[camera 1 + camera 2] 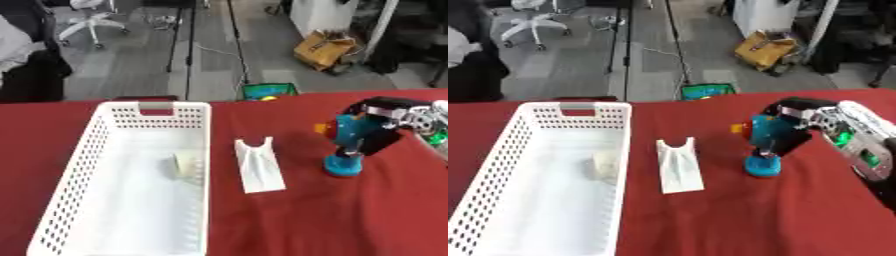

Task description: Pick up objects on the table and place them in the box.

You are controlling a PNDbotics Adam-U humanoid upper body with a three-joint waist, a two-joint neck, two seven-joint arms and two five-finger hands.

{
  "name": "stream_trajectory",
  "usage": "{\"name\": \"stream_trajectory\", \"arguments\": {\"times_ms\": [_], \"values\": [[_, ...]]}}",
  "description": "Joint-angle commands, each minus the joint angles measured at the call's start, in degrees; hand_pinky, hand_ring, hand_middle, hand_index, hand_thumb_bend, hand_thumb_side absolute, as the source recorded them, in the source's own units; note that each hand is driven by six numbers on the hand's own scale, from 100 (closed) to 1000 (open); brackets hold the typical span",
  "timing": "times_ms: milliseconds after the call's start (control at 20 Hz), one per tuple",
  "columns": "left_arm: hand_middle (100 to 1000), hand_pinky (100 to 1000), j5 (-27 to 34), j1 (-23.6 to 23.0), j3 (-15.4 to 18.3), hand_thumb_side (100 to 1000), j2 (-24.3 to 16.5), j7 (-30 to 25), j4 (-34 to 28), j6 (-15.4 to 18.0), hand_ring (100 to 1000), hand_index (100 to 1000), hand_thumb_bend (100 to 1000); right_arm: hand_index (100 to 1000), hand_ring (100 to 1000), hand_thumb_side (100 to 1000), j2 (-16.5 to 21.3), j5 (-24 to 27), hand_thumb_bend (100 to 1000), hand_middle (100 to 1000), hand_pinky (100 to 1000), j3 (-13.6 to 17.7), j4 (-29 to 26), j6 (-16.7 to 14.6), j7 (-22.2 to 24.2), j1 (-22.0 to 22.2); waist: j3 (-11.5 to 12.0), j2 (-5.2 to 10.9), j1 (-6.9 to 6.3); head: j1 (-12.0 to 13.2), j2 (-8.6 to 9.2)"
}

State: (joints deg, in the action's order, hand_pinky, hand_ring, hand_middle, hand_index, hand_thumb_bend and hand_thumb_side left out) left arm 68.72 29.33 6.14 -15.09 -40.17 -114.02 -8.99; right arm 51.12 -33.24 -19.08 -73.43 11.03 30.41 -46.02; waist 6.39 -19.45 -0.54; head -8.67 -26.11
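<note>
A teal toy drill with an orange tip stands upright on the red table, right of centre. My right hand reaches in from the right and has its black fingers curled round the drill's upper body. A white wedge-shaped piece lies flat between the drill and the basket. The white perforated basket stands at the left and holds a small pale object near its right wall. My left hand shows in neither view.
The table's far edge runs behind the basket and drill. Beyond it on the floor are a green box, a cardboard box, tripod legs and an office chair.
</note>
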Motion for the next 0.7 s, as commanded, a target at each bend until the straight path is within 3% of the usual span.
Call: {"name": "stream_trajectory", "arguments": {"times_ms": [50, 450, 700], "values": [[584, 660, 0.0, 0.8, -0.1, 868, -0.4, -0.4, -0.6, -0.1, 500, 680, 100, 877, 577, 407, 0.8, -0.7, 538, 767, 428, 0.1, 0.6, -0.1, -0.4, -0.7, 0.0, 1.13, 0.03, -0.2, 0.69], [582, 655, 0.1, 0.9, -0.1, 868, -0.4, -0.8, -0.6, -0.2, 500, 666, 100, 847, 562, 440, 0.5, -1.2, 413, 720, 420, -0.1, 1.3, -0.1, -0.8, -0.8, 0.0, 1.17, 0.07, -0.3, 0.97], [581, 654, 0.1, 0.8, -0.1, 869, -0.4, -0.9, -0.6, -0.2, 500, 665, 100, 833, 553, 457, 0.3, -1.1, 391, 704, 410, -0.1, 1.7, -0.2, -1.2, -1.1, 0.0, 1.15, 0.06, -0.4, 1.08]]}}
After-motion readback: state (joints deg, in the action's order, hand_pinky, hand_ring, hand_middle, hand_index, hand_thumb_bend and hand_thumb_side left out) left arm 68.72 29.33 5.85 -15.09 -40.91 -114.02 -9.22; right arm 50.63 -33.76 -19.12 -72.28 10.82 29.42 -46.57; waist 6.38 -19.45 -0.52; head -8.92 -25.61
